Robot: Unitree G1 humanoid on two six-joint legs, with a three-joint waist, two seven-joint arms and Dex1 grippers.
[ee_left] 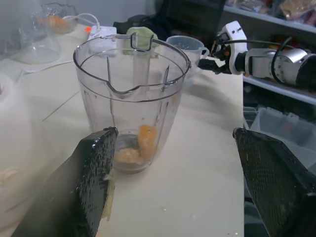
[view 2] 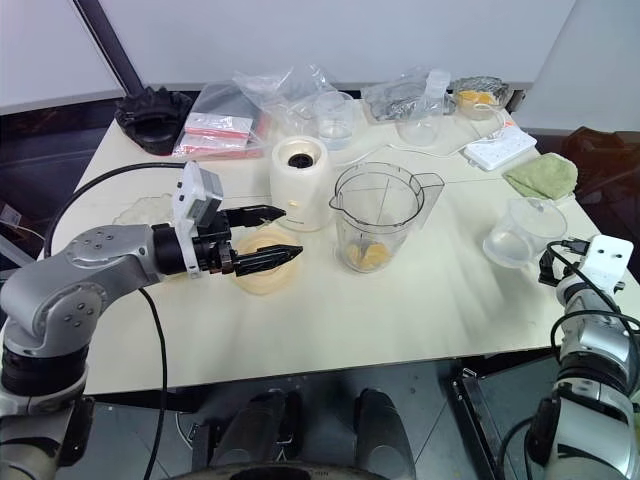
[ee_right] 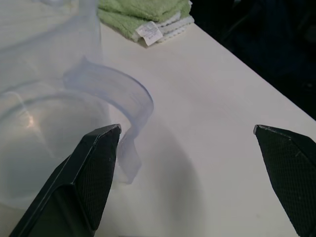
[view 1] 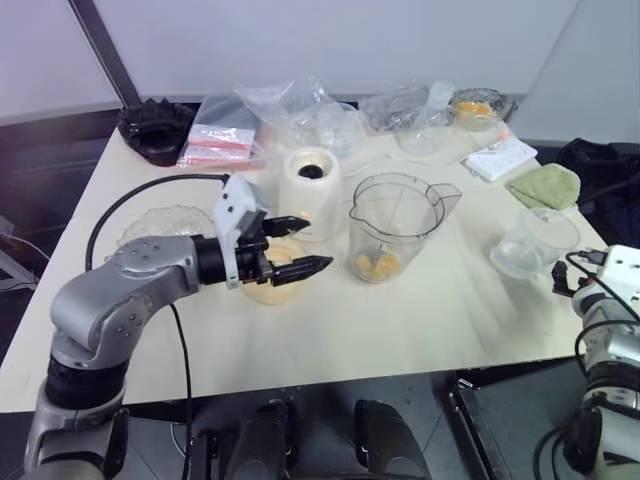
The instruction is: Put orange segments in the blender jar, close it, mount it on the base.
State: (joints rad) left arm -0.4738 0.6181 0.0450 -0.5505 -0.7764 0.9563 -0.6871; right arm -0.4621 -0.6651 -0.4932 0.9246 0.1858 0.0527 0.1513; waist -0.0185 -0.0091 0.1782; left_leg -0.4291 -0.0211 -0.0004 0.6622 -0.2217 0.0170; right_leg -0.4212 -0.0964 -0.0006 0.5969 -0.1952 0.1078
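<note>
The blender jar (view 1: 398, 222) stands open-topped mid-table, clear and tapered, with a few orange segments (view 1: 377, 265) at its bottom. To its left, the cream-white base (view 1: 312, 192) shows its dark socket on top. My left gripper (view 1: 318, 243) is open and empty, hovering over a shallow cream dish (view 1: 262, 291) and pointing at the jar from the left. In its wrist view the jar (ee_left: 132, 98) and the segments (ee_left: 146, 140) lie straight ahead between the fingers. My right gripper (ee_right: 186, 131) is open and empty at the table's right edge, beside a clear handled cup (ee_right: 44, 133).
Plastic bags (view 1: 280, 110), a black holder (view 1: 155, 128), a white power strip (view 1: 500, 158) and a glass bowl of orange pieces (view 1: 476, 107) line the back. A green cloth (view 1: 545, 185) lies at the right. A clear bowl (view 1: 160, 225) sits at the left.
</note>
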